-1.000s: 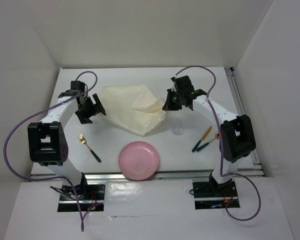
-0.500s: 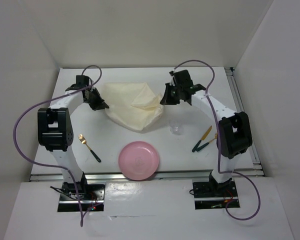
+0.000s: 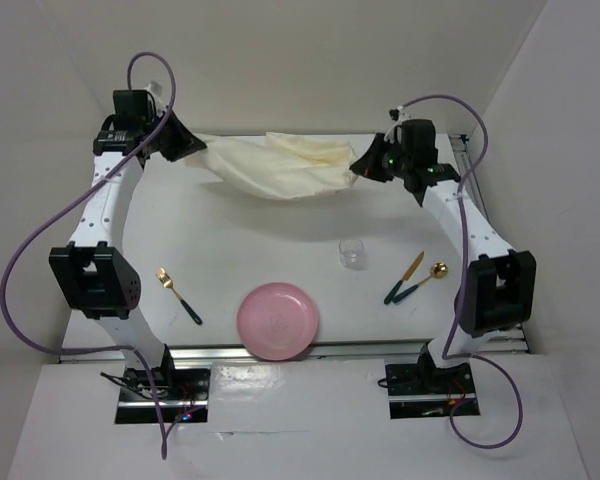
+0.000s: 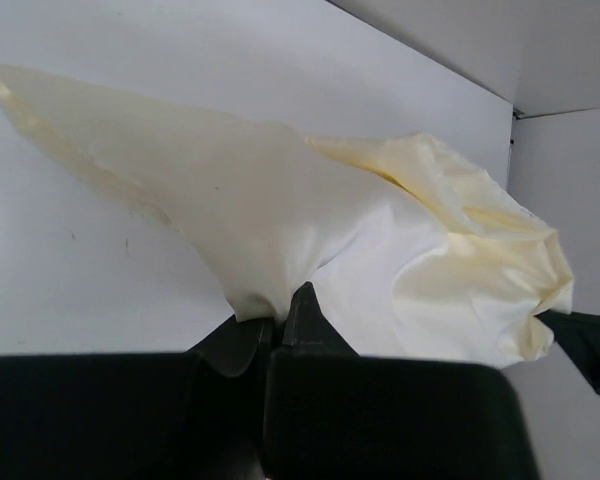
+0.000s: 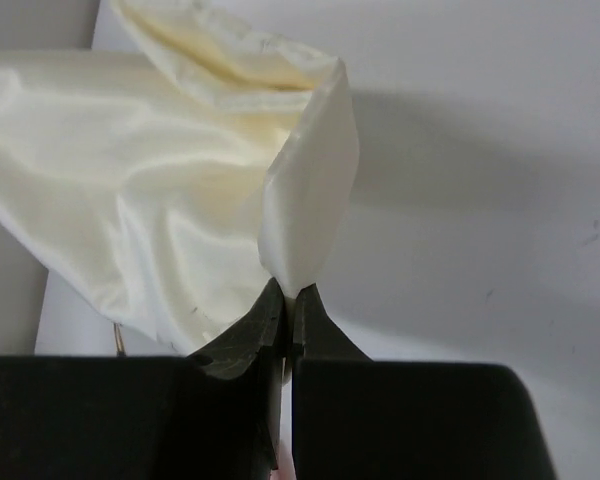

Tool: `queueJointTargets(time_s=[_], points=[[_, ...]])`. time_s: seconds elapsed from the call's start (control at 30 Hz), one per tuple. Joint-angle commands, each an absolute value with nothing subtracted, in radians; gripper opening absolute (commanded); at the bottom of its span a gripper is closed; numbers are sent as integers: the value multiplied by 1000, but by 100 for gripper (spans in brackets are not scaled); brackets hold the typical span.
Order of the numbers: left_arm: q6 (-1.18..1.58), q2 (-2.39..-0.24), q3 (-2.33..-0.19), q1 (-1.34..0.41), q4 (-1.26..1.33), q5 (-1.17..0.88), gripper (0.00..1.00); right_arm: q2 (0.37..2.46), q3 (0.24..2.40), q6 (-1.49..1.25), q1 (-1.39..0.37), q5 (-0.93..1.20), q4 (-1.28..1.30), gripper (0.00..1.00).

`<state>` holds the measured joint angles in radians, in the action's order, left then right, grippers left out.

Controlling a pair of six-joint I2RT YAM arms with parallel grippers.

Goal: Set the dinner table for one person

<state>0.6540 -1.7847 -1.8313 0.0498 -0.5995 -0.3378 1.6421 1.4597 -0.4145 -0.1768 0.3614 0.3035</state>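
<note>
A cream cloth mat [image 3: 275,168] hangs stretched above the far part of the white dinner table [image 3: 230,235]. My left gripper [image 3: 187,148] is shut on its left corner, and my right gripper [image 3: 359,166] is shut on its right corner. In the left wrist view the cloth [image 4: 280,200] bunches into the closed jaws of the left gripper [image 4: 277,315]. In the right wrist view a folded edge of the cloth [image 5: 130,180] is pinched by the right gripper [image 5: 289,297]. The cloth sags in the middle between the two grips.
A pink plate [image 3: 278,320] lies near the front edge. A gold fork with a green handle [image 3: 178,295] lies to its left. A small clear glass [image 3: 351,253] stands right of centre. A knife [image 3: 404,278] and a spoon [image 3: 425,280] lie at the right.
The left gripper reached the cloth and shut on its corner. Both arms then rose, moved back and apart, lifting the crumpled cloth off the table and pulling it out wide.
</note>
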Motion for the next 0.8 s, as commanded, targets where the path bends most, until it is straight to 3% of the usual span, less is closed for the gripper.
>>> queueJointTargets(time_s=[0.0,0.03,0.07,0.1,0.13,0.17,0.23,0.3,0.4,0.5,0.6,0.7,0.77], points=[[620,-1782,-1775,51,-732,-312,0,1583,1273,-419,-199,394,270,0],[620,-1798,-1752,51,-732,-293,0,1583,1241,-419,-199,394,270,0],[608,-1825,-1752,51,-762,-263,16,1594,1218,-419,-212,405,288,0],[595,-1860,-1752,51,-832,-253,34,1609,1207,-419,-227,405,313,22],[586,-1896,-1788,51,-866,-253,49,1641,1207,-408,-241,394,371,40],[586,-1948,-1802,51,-893,-215,69,1654,1218,-399,-264,338,396,53],[586,-1959,-1812,51,-907,-175,80,1664,1236,-399,-284,267,429,67],[577,-1916,-1812,51,-893,-114,89,1654,1264,-399,-299,190,430,69],[568,-1878,-1812,41,-877,-69,89,1641,1316,-399,-324,126,405,69],[546,-1888,-1821,31,-877,-49,83,1689,1399,-362,-376,86,396,63],[546,-1925,-1810,9,-888,-22,75,1787,1521,-280,-449,62,407,63],[546,-1945,-1786,-3,-900,27,75,1897,1650,-210,-526,-25,474,72],[546,-1956,-1769,-3,-890,28,75,1978,1704,-164,-601,-98,501,73]])
